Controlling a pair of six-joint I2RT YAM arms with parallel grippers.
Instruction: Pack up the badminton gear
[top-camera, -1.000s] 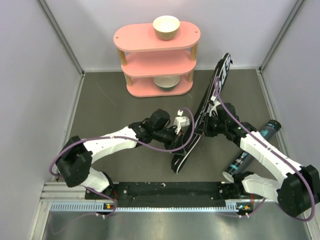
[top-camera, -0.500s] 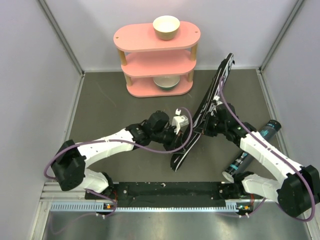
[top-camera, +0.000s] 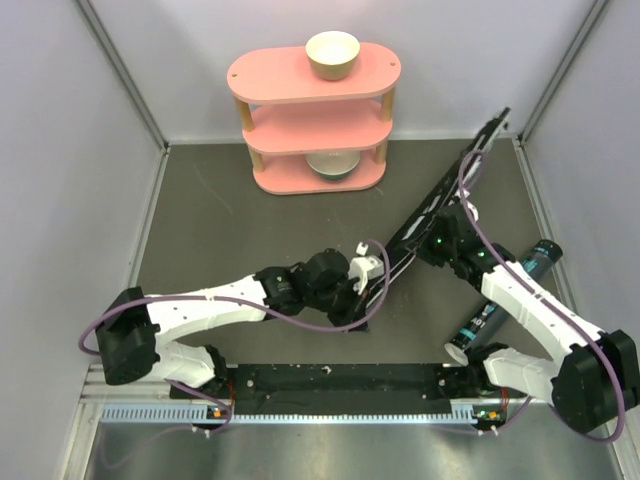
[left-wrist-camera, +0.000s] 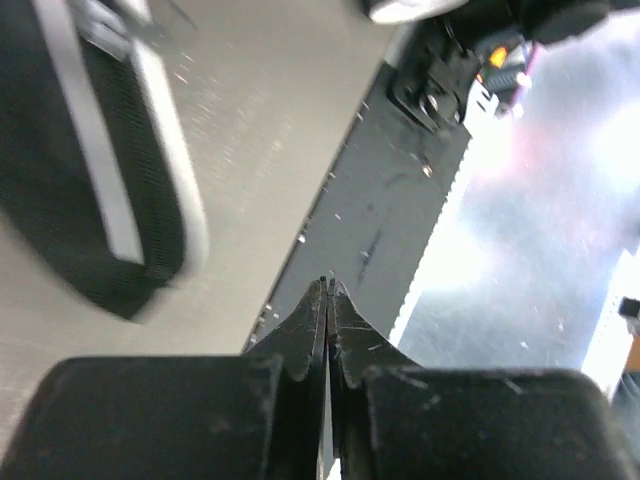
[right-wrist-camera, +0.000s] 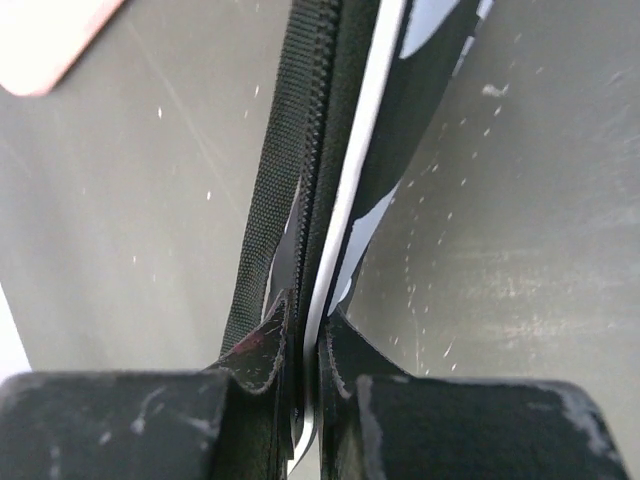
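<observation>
The long black bag (top-camera: 487, 140) slants from the table's middle toward the back right corner. My right gripper (top-camera: 432, 232) is shut on its zippered edge with white piping (right-wrist-camera: 330, 170), the fingertips (right-wrist-camera: 305, 320) pinching the seam. My left gripper (top-camera: 352, 312) is shut with nothing between its fingers (left-wrist-camera: 328, 285), beside the bag's near end (left-wrist-camera: 100, 170) and pointing at the base rail. The black tube (top-camera: 510, 295) lies on the table to the right. Rackets and shuttlecocks are out of view.
The pink three-tier shelf (top-camera: 300, 85) stands at the back centre, with a cream bowl (top-camera: 332, 53) on top and another on its lowest tier. The arms' base rail (top-camera: 330, 380) runs along the near edge. Grey walls close in on three sides.
The bag's far end has swung right toward the back corner, held by my right gripper. My left gripper has moved down toward the near edge by the bag's near end.
</observation>
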